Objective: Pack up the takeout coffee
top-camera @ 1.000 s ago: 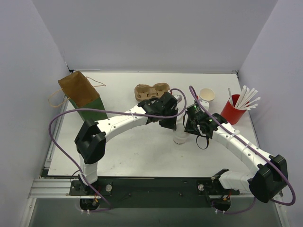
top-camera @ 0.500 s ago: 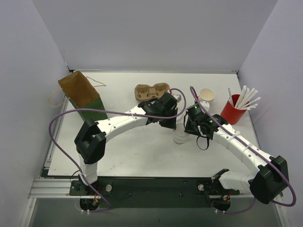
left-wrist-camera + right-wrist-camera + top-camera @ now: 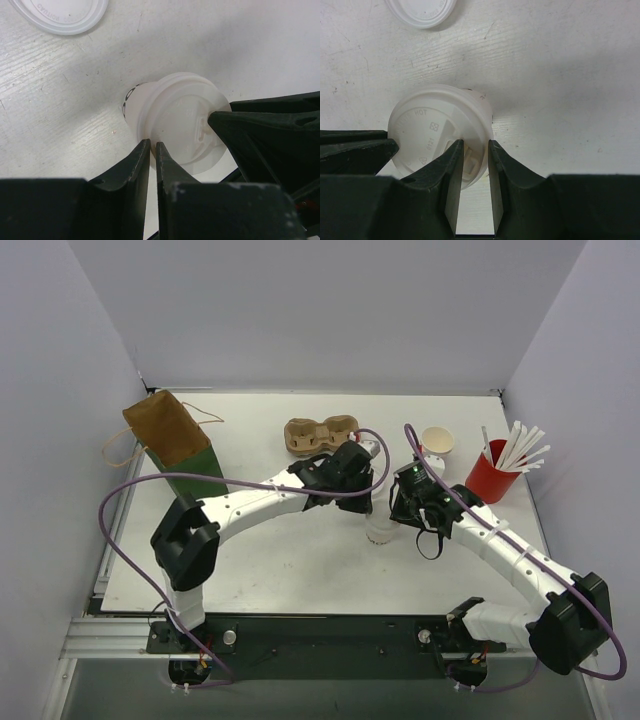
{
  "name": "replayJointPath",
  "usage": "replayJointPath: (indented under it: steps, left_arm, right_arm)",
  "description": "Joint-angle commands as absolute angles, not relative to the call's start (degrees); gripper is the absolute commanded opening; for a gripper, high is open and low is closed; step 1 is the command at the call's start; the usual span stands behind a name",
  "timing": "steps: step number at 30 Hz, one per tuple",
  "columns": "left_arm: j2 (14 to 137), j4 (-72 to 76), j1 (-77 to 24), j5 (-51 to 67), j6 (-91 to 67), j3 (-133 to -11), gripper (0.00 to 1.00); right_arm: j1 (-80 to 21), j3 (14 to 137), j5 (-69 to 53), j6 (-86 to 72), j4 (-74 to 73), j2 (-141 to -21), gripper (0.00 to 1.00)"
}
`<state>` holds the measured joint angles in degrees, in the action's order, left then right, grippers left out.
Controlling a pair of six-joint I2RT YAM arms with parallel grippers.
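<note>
One takeout coffee cup (image 3: 381, 531) stands mid-table with a white plastic lid (image 3: 432, 131) on it. My left gripper (image 3: 152, 145) is at the lid's left rim, its fingertips almost together and pinching the rim. My right gripper (image 3: 475, 145) straddles the opposite rim by the sip hole, one finger on the lid's top and one outside the edge. In the top view the left gripper (image 3: 358, 502) and the right gripper (image 3: 404, 510) flank the cup. A second takeout coffee cup (image 3: 436, 440), open with a tan inside, stands at the back right.
A loose white lid (image 3: 60, 14) lies on the table just beyond the cup. The brown pulp carrier (image 3: 320, 432) sits at the back centre. A brown and green paper bag (image 3: 175, 445) stands at the left. A red cup of white straws (image 3: 492, 476) is at the right.
The left gripper's fingers have drawn slightly closer together on the lid's rim and the left arm has shifted a little. The cup and the right gripper stay where they were.
</note>
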<state>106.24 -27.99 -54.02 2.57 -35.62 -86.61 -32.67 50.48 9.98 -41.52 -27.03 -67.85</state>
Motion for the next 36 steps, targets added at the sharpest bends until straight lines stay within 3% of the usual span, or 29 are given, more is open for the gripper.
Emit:
replayJointPath:
  steps: [1,23,36]
  left_arm:
    - [110.2,-32.5,-55.4,0.4,-35.2,-81.5,0.18]
    - [110.8,-29.6,-56.6,-2.6,-37.4,-74.8,0.18]
    - [110.7,-35.9,-55.9,-3.4,-31.9,-89.1,0.24]
  right_arm:
    - [-32.6,48.3,9.4,-42.3,-28.8,-68.3,0.22]
    - [-32.9,46.1,8.5,-43.4,-27.2,-68.0,0.22]
    - [-33.1,51.1,7.1,-43.1,-28.3,-67.9,0.23]
